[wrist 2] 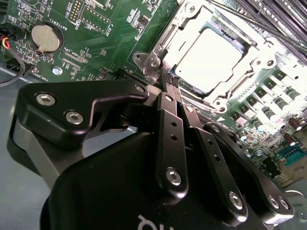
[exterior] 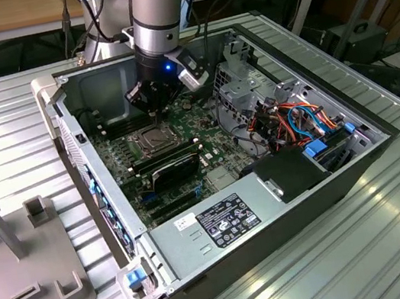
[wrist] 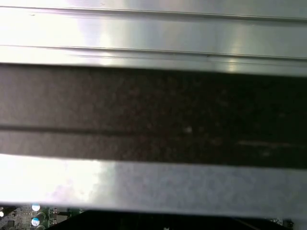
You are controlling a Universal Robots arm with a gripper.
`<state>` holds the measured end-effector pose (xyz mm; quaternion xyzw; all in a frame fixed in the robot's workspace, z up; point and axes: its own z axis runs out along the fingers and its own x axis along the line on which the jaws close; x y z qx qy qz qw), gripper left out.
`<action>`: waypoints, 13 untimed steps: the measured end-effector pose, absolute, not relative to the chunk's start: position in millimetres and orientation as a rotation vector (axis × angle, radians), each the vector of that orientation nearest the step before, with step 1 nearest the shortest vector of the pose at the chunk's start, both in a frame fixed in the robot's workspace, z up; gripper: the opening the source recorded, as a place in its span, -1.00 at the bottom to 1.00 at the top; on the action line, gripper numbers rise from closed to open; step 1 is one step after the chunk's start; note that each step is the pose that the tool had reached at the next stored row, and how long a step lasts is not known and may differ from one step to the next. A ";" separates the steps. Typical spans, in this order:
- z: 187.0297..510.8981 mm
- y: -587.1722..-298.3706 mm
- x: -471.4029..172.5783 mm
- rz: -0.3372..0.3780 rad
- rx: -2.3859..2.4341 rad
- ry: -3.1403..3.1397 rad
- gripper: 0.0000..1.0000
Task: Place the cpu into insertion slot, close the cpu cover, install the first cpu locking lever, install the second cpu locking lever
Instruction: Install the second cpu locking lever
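Gripper [wrist 2: 169, 80] at the socket corner
Black jaws pinched narrow by the shiny square cpu cover [wrist 2: 165, 45] framing the flat silvery cpu [wrist 2: 208, 60].

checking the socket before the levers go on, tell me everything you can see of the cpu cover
The cpu cover is a thin, shiny silvery metal frame with a large square opening, lying flat and closed over the socket on the green board. The pale grey top of the cpu shows through that opening. Screws sit at its corners. In the second wrist view the tool has its fingertips together at one edge of the frame; whether they touch it I cannot tell. In the exterior view the cpu cover lies just below the arm's tool.
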<state>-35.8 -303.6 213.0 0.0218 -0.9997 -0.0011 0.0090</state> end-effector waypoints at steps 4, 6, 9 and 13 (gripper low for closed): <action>217.7 -303.6 -35.8 -0.004 0.068 -3.123 -0.78; 221.2 -304.2 -35.7 -0.004 0.069 -3.123 -0.78; 224.9 -307.9 -35.8 -0.004 0.068 -3.123 -0.78; 227.8 -316.0 -35.8 -0.004 0.068 -3.123 -0.78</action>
